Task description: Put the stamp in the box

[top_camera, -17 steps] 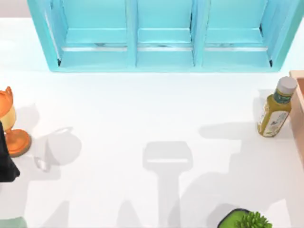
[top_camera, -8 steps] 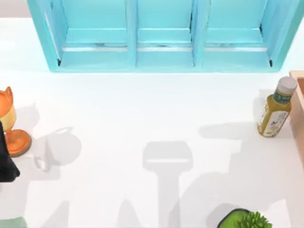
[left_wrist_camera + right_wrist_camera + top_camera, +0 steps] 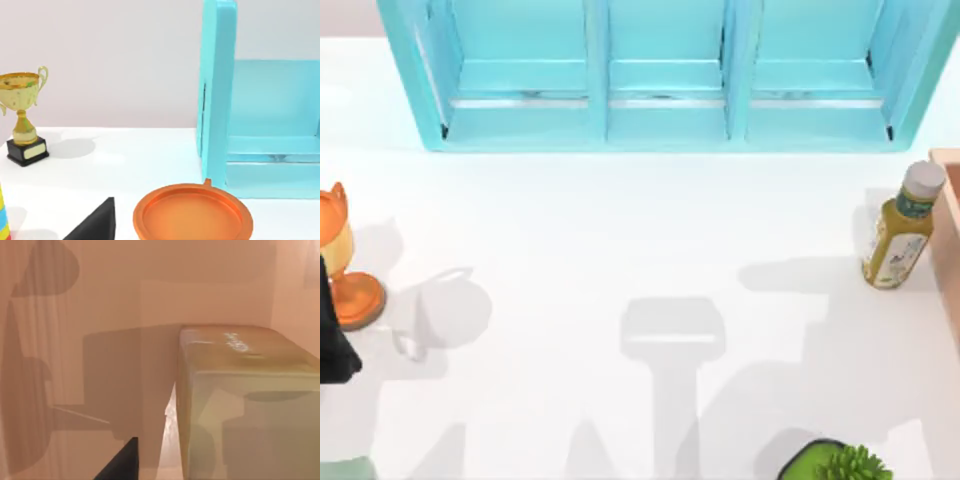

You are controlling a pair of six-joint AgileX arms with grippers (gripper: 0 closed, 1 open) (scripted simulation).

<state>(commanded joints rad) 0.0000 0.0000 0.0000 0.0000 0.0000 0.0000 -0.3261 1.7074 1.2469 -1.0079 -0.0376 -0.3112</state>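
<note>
Stamp (image 3: 245, 400) resting in the box (image 3: 100, 315)
It lies close under the right gripper's camera, against the reddish floor; neither gripper's state can be told.

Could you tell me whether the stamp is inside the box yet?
Inside: the right wrist view shows the stamp resting on the box floor, reddish walls around it.

We are looking down on white table (image 3: 620, 230). Turquoise shelf unit (image 3: 665, 75) is spanning top of frame. Yellow-green bottle (image 3: 900, 226) is standing upright at right edge, just beside box (image 3: 950, 240), which is showing partly at right edge. Orange trophy-like object (image 3: 345, 262) is sitting at left edge, dark arm part (image 3: 332, 340) overlapping it. Green plant (image 3: 840, 462) is showing at bottom right.
</note>
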